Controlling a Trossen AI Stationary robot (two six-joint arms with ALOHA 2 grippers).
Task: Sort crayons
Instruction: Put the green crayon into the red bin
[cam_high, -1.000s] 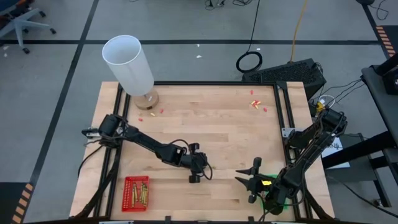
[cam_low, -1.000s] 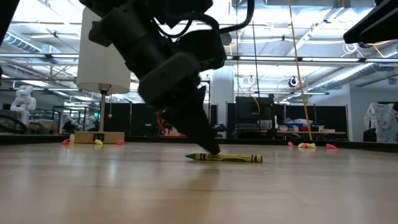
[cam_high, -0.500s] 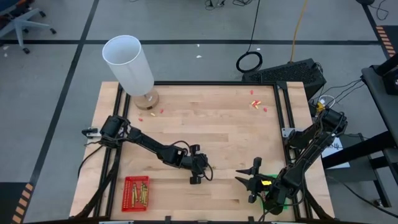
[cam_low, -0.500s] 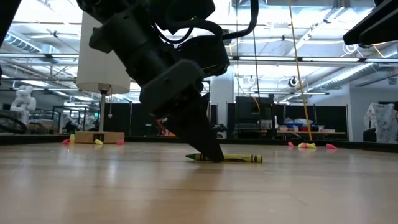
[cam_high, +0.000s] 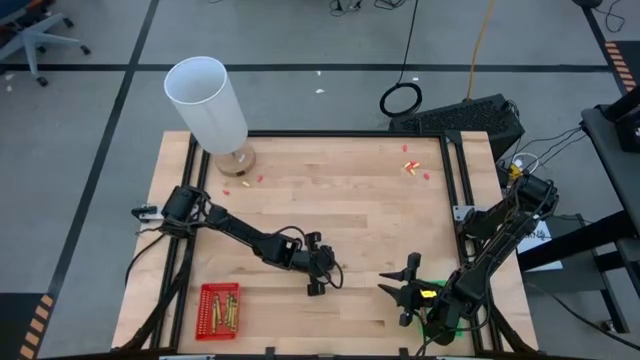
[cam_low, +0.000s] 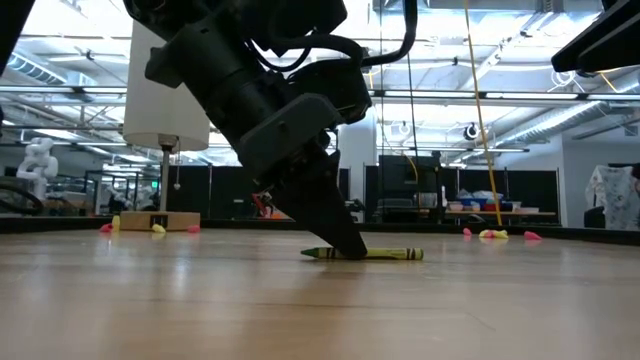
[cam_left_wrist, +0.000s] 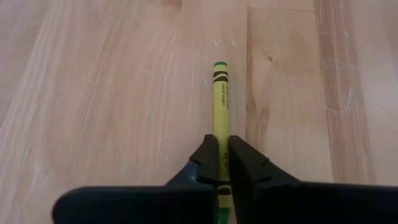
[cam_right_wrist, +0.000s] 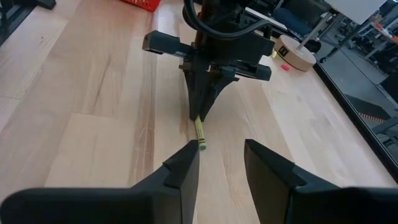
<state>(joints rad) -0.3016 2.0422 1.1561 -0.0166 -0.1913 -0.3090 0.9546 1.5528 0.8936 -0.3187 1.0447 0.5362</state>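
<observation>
Yellow-green, the crayon lies flat on the pale wooden surface near its middle, and we see the left pincer clenched around it, fingertips down at the wood. The right pincer waits near the surface's right front corner, fingers apart and empty. A red tray of crayons sits at the front left.

The red tray's crayons are too small to count.
</observation>
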